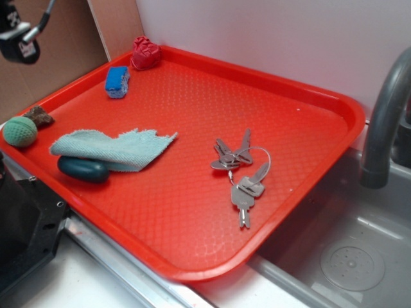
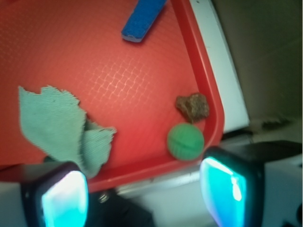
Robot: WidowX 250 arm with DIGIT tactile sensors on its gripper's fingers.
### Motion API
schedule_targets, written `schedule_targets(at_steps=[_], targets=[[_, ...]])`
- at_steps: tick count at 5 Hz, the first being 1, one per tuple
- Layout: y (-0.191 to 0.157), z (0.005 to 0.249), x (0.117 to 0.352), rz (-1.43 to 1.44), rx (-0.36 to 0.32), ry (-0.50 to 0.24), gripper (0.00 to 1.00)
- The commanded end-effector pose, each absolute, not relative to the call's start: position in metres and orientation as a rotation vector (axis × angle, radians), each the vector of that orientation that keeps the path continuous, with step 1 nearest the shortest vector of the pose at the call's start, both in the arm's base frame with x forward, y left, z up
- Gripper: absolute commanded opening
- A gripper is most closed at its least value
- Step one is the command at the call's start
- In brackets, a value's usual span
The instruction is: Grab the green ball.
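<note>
Item: green ball point(image 1: 20, 131) sitting in tray's point(image 1: 282, 83) left corner beside brown lump point(image 1: 40, 115) | Handling: looking light, soft, grippy; pinching across its middle | Gripper point(image 2: 142, 189): hovering, jaws spread wide, holding nothing

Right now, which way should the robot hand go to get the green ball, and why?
Probably shift sideways toward the tray's corner, then lower. In the wrist view the green ball lies near one finger, not centred in the open gripper, which looks well above the tray. A brown lump sits close beside the ball.
</note>
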State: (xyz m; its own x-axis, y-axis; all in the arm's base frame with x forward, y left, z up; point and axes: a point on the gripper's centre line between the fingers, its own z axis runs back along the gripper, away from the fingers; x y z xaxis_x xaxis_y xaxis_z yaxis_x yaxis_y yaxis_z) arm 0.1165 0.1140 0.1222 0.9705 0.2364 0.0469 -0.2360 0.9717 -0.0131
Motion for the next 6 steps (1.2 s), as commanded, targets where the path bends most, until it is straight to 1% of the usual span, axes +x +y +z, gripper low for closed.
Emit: schedule_targets(at_steps=[1, 2, 5, 6], targets=[[0.153, 0.079, 0.102, 0.078, 0.033, -0.022, 1.00], [0.153, 0.071, 0.094, 0.054, 0.065, -0.057, 1.00], [0.153, 0.071, 0.094, 0.054, 0.065, -0.057, 1.00], [0.149, 0.050, 0.110, 0.039, 0.058, -0.056, 1.00]])
